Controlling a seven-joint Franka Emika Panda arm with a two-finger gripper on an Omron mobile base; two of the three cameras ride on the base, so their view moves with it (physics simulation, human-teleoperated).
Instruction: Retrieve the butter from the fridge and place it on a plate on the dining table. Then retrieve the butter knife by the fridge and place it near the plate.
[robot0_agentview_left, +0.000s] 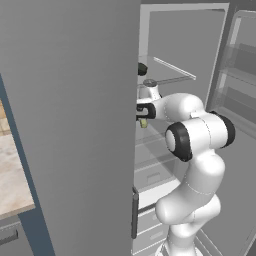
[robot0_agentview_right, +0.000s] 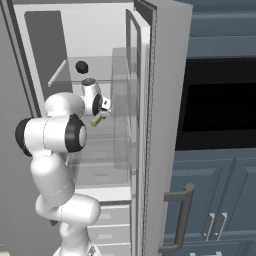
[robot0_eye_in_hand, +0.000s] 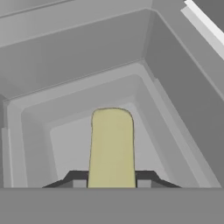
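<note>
We have the gripper closed on the butter inside the open fridge, above its shelf; the stick's long axis runs straight out from between the fingertips, so we judge the way out is straight back.

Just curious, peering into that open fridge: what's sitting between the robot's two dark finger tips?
The butter: in the hand view the pale yellow stick stands between the gripper's finger tips, which press its two sides.

Dark blue cabinets flank a black oven window; beige counter opposite.
</note>
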